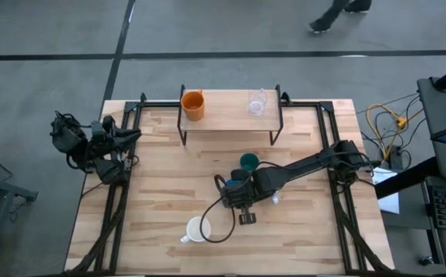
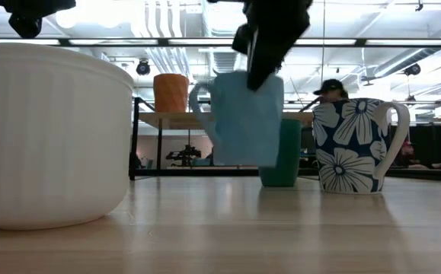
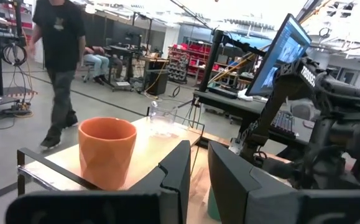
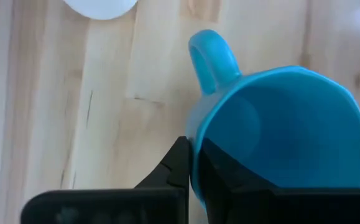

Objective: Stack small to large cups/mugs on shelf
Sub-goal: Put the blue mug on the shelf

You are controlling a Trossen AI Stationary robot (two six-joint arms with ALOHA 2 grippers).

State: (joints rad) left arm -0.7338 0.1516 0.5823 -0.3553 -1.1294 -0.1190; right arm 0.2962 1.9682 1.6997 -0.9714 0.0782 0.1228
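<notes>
Already standing on the shelf (image 1: 230,115): orange cup (image 1: 193,105), clear glass (image 1: 256,102). Now pinching light blue mug (image 4: 279,130) by its rim, right tool (image 4: 192,163) clamped shut. Still waiting on the counter (image 1: 153,192): white, green, flowered mugs.

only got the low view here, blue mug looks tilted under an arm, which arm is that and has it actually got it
Observer: It's the right gripper, shut on the light blue mug, with the rim pinched between its fingers.
Operator: whats on the shelf already
Observer: The orange cup stands at one end of the shelf and the clear glass towards the other end, apart from each other.
Operator: wheres the left arm
Observer: The left gripper is parked at the table's left edge, facing the shelf and holding nothing.
</notes>
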